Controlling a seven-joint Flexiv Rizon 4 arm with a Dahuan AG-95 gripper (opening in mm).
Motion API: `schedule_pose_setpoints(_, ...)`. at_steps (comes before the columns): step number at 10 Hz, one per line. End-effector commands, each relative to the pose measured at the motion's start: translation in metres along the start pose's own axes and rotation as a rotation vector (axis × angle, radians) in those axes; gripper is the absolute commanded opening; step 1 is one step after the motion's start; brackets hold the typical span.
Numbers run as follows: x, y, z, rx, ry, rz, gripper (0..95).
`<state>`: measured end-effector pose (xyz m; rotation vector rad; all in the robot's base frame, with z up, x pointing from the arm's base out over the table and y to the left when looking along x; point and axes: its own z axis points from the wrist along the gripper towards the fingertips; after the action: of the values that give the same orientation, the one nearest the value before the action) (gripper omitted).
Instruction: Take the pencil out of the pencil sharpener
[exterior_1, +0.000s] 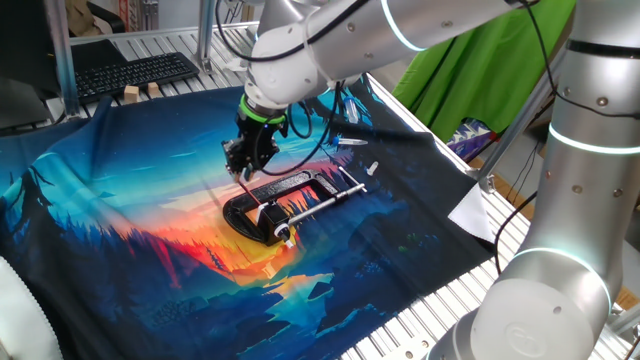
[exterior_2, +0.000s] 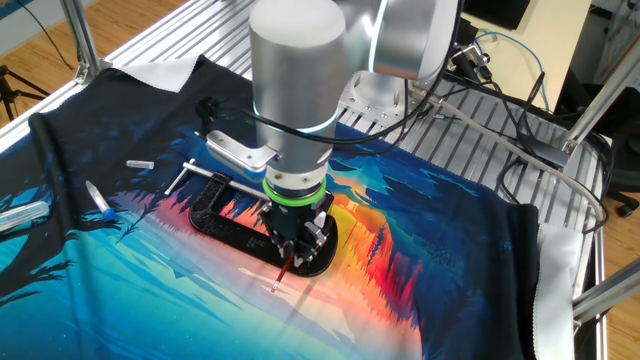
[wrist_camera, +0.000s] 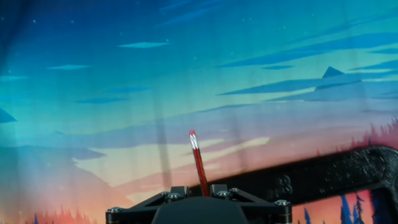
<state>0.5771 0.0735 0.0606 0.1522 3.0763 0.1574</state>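
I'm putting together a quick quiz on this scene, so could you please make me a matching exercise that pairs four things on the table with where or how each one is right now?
Things:
1. pencil
2. black clamp-like object
3. keyboard
4. gripper

Places or states:
A. lying flat on the printed cloth under the arm
B. at the far edge of the table, off the cloth
C. thin dark red stick held between the jaws
D. slightly open, hanging above the cloth

Pairs: 1-C, 2-A, 3-B, 4-D
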Motion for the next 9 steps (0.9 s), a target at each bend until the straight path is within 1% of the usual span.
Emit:
schedule_pose_setpoints(1,-0.0005,0.0002,0.0023,0.0,-0.002,-0.001,19.0)
schedule_pose_setpoints(5,0.002,0.0002,0.0079,0.001,-0.006,0.005,19.0)
schedule_pose_setpoints(9,0.0018,-0.0011,0.0096,0.0,-0.005,0.007,19.0)
